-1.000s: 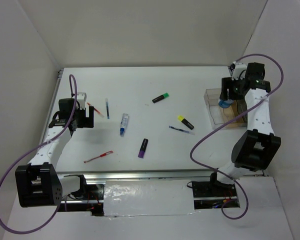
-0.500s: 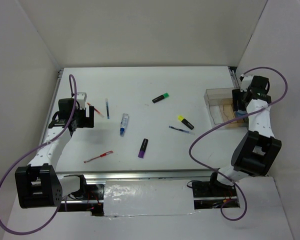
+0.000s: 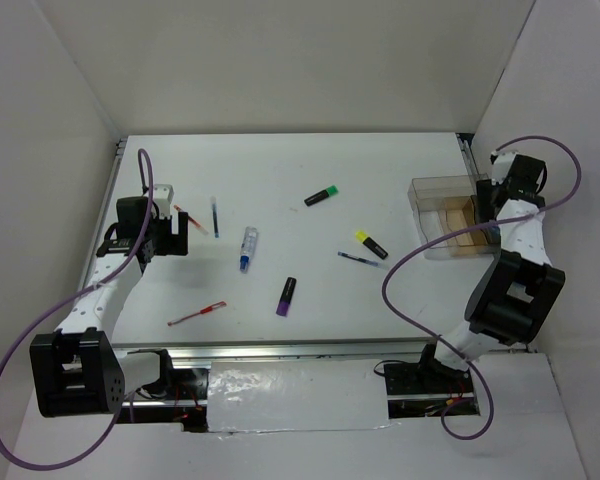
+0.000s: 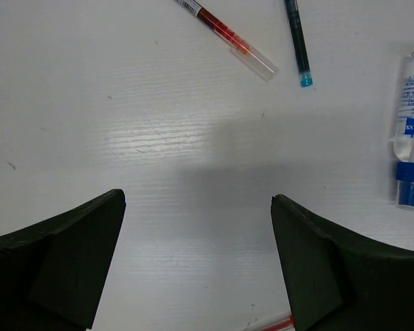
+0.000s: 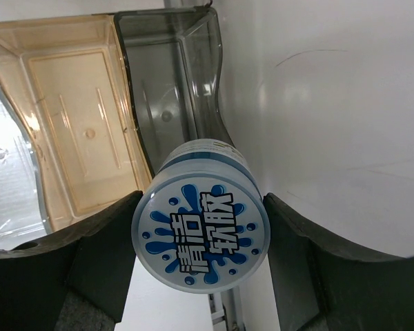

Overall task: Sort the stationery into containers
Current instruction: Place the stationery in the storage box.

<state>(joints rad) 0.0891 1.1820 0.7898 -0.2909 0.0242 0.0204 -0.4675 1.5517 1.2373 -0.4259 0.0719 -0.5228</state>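
The right claw (image 5: 201, 265) was clamped on the round blue-white cleaning-gel tub (image 5: 201, 238), whose printed face was turned toward the wrist camera. Just beyond the tub lay the containers, a smoky clear box (image 5: 176, 83) straight ahead of the claw and a brownish-based box (image 5: 62, 131) touching its side. The left claw (image 4: 196, 269) hung with its jaws spread wide over bare tabletop (image 4: 179, 172). Ahead of it lay a red pen (image 4: 228, 36) and a blue pen (image 4: 298, 41). The white-blue tube (image 4: 412, 138) lay off beyond its right finger, apart from both pens.
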